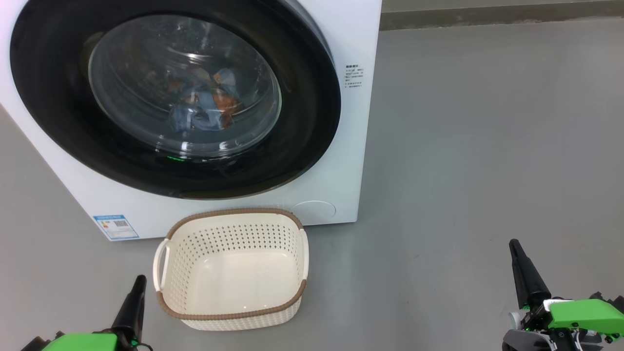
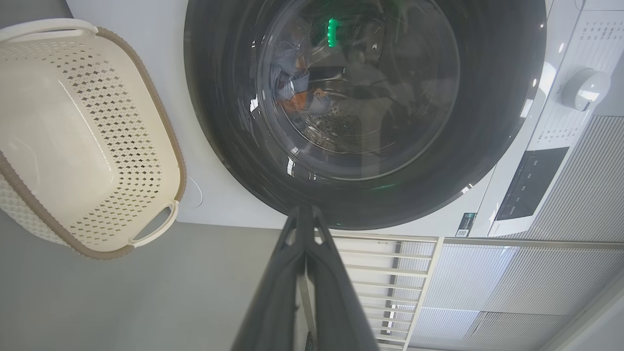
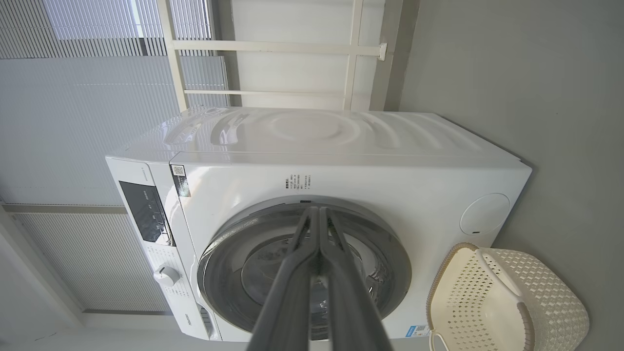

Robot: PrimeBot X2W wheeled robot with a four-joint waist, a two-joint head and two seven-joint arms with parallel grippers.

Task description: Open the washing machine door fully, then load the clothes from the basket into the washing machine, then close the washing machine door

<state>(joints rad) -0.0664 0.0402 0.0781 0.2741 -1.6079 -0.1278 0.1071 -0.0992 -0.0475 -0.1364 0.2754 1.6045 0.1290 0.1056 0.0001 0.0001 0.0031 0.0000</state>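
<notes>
White washing machine [image 1: 351, 161], round door [image 1: 58, 122] closed, blue and orange clothes [image 1: 204, 105] inside behind the glass. A cream basket [image 1: 234, 213] sits on the grey floor [image 1: 463, 146] just in front. The left gripper [image 1: 140, 280] and right gripper [image 1: 515, 246] hang low, fingers pressed together, touching nothing.

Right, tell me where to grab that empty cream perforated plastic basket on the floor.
I'd take the cream-white perforated plastic basket by the slot handle at its left end, coming from above-left with the left end effector. The basket sits upright, and that thin loop stands off the wall, facing open floor; its far side sits close to the big white washing machine.
</notes>
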